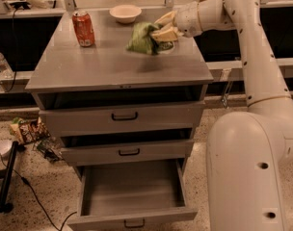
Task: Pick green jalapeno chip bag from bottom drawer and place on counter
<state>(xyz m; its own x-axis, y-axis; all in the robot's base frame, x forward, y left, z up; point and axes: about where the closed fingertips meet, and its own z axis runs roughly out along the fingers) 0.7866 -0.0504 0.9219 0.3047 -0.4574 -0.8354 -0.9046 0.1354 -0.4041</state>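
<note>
The green jalapeno chip bag (143, 38) is a crumpled green foil bag above the counter (103, 64), right of its middle, casting a shadow below. My gripper (162, 28) reaches in from the right on the white arm and is opening, letting go of the bag's right edge. The bottom drawer (132, 191) stands pulled out and open; its inside looks bare. The two shallower drawers above it are nearly closed.
A red soda can (83, 28) stands at the counter's back left. A white bowl (125, 13) sits at the back middle. The robot's white base (247, 172) stands right of the cabinet. Brown snack packets (27, 130) and cables lie on the floor at left.
</note>
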